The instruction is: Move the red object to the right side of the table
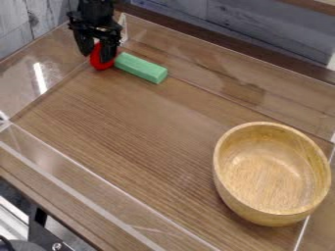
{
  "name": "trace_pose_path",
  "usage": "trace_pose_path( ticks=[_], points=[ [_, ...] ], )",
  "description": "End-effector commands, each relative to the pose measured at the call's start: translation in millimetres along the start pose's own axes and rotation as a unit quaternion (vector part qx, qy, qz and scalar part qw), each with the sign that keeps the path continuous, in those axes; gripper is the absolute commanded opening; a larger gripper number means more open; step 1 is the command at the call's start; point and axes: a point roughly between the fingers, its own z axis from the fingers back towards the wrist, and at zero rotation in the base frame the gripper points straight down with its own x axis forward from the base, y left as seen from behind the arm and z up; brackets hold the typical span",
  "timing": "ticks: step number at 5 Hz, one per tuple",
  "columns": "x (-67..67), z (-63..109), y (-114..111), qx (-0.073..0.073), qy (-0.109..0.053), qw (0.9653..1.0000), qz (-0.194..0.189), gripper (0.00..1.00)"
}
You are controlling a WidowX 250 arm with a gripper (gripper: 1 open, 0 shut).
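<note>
the black end effector points straight down at the far left corner of the bench, its fingers narrowed around the top of the red strawberry toy, whose lower half shows beneath them; whether they already grip it i cannot tell. the toy sits just beside the left end of the flat green block. to do this step well, the fingers should likely close squarely on the glossy toy without nudging the block, then lift clear before crossing toward the wooden bowl on the right. the toy's leafy top is hidden, and the clear acrylic walls are hard to trace.
</note>
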Motion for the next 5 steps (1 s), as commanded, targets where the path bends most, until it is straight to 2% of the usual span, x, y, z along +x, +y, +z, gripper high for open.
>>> trace_pose_path(
  ticks=[1, 3, 4, 5],
  points=[
    [7.6, 31.9, -7.4, 0.012, -0.033, 0.9994, -0.002, 0.0],
    [13.3, 87.6, -36.4, 0.014, -0.084, 0.9964, 0.0, 0.0],
    [13.7, 106.8, -51.6, 0.005, -0.096, 0.9954, 0.002, 0.0],
    [15.5, 105.2, -88.0, -0.006, -0.089, 0.9958, -0.022, 0.0]
  ],
)
